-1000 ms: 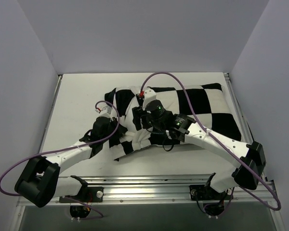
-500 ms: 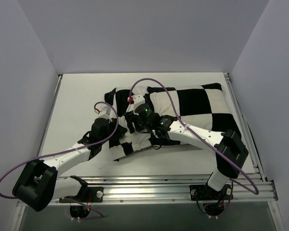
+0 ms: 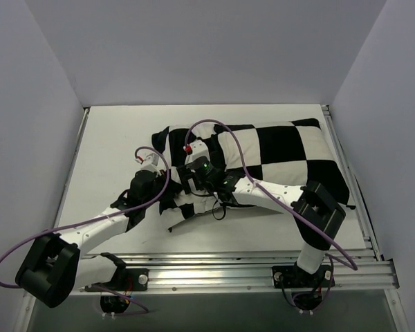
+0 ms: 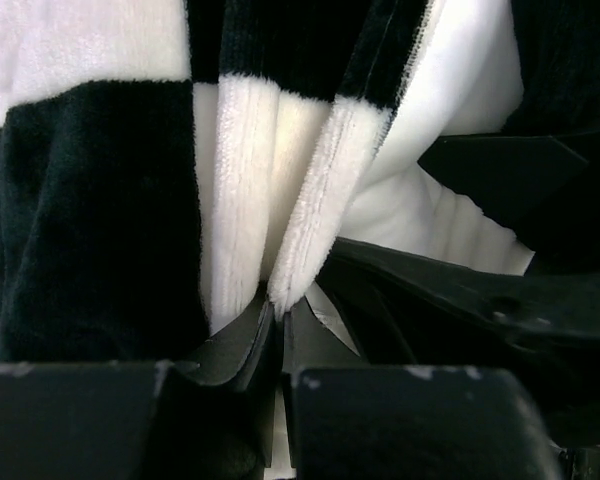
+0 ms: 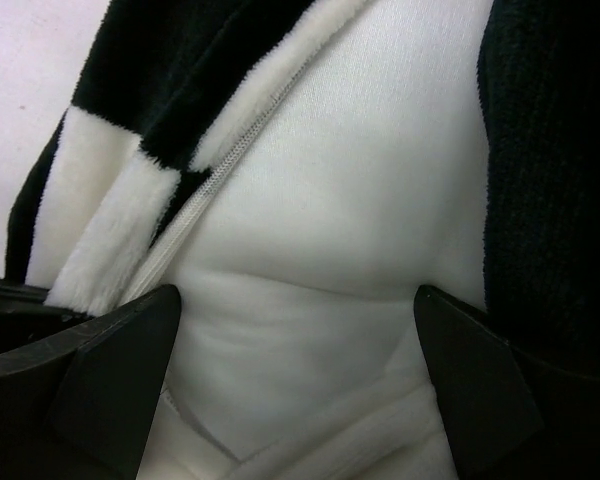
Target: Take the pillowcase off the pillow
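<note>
While my left end effector [image 4: 278, 312] clamps the plush black-and-white checkered pillowcase [image 4: 80, 210] by its hem to anchor it, my right end effector [image 5: 300, 335] stands apart over the plump white pillow [image 5: 330, 190], ready to grip.

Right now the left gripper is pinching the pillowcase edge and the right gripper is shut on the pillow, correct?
Not quite. The left gripper does pinch the pillowcase edge, but the right gripper is open: the right wrist view shows its fingers spread wide on either side of the bare pillow.

No readable text, label, brand or number shows in any view
</note>
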`<state>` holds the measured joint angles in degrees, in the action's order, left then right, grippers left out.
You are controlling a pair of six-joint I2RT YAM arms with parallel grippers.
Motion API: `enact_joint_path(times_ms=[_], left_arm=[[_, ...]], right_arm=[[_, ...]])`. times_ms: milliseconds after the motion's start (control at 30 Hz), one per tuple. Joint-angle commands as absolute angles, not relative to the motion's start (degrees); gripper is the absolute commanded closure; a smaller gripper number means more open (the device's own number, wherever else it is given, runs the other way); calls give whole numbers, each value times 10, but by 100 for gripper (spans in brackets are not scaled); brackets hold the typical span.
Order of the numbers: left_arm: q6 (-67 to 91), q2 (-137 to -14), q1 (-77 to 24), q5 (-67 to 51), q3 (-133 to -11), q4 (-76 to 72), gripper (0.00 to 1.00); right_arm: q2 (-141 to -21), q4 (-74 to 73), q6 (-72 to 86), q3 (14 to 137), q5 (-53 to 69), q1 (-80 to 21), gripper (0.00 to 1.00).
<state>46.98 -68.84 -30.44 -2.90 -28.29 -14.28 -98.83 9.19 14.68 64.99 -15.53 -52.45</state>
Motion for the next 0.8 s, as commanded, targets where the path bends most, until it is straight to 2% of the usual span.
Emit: enact_joint_path(times_ms=[0, 167, 233, 267, 300, 367, 400, 467, 767], left_arm=[[464, -671, -308, -33, -281, -104, 98], [461, -662, -308, -19, -281, -86, 98], [460, -663, -308, -18, -281, -82, 98], [460, -663, -308, -18, -281, -81, 98], [461, -662, -308, -18, -282, -79, 98], [460, -660, -308, -18, -284, -72, 98], [460, -657, -308, -18, -289, -68, 98], [460, -649, -308, -21, -295, -51, 98], [470, -587, -324, -60, -342, 48, 98]], right_arm=[[-1040, 6, 147, 620, -254, -513, 0], [-1088, -25, 149, 628, -267, -514, 0], [-1110, -34, 153, 632, -268, -515, 9], [-1116, -36, 154, 635, -269, -514, 17], [-1121, -37, 155, 637, -272, -514, 34], [-1129, -35, 156, 640, -277, -514, 60], [-1129, -33, 157, 641, -280, -514, 85], [-1121, -31, 161, 642, -286, -507, 100], [-995, 26, 226, 647, -191, -409, 100]])
